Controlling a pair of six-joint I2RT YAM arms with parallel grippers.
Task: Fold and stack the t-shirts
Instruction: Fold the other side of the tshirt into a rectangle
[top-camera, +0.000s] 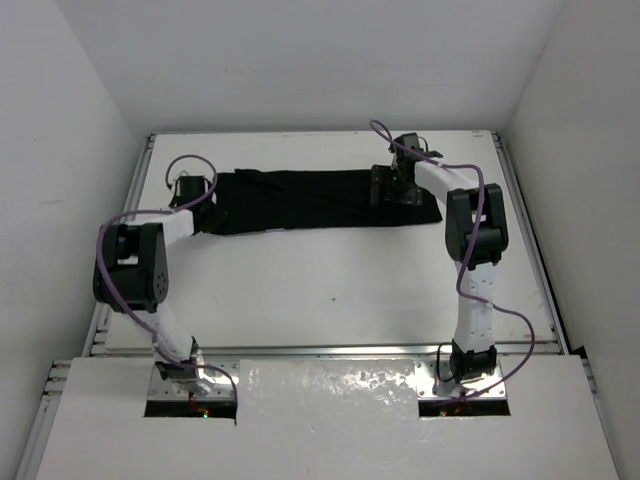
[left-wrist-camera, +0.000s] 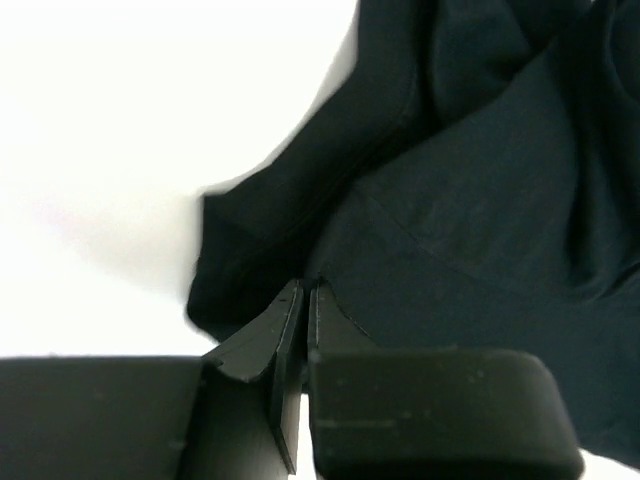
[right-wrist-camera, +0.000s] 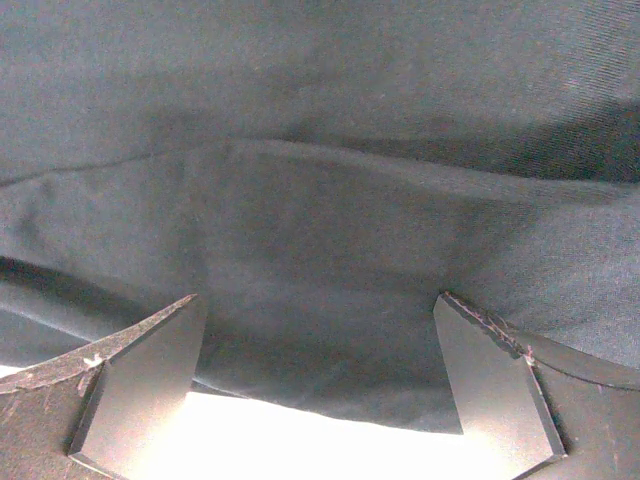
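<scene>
**A:** Where is the black t-shirt (top-camera: 300, 200) lying?

**B:** On the far half of the white bench (top-camera: 330, 290), spread out as a long, low band running left to right. It lies flat, with a few wrinkles. The near half of the bench shows only white surface.

**A:** And the left claw (top-camera: 190, 188)?

**B:** It is at the shirt's left end. In the left wrist view its fingers (left-wrist-camera: 340, 330) are pressed together, and the cloth's edge is pinched at their tips. The creases in the fabric run in toward that spot. A folded flap of cloth lies just left of the tips, and beyond it is bare bench.

**A:** What about the right claw (top-camera: 388, 188)?

**B:** It is over the right part of the shirt, a little in from the right end. In the right wrist view its fingers (right-wrist-camera: 150, 380) are spread wide apart, one on each side of the frame. Dark cloth fills nearly everything between and beyond them. A strip of white bench shows below the cloth's near edge. I cannot tell whether the tips touch the fabric.

**A:** Is anything else visible?

**B:** A purple cable (top-camera: 515, 340) loops along each arm, and white walls stand around the bench.
</scene>
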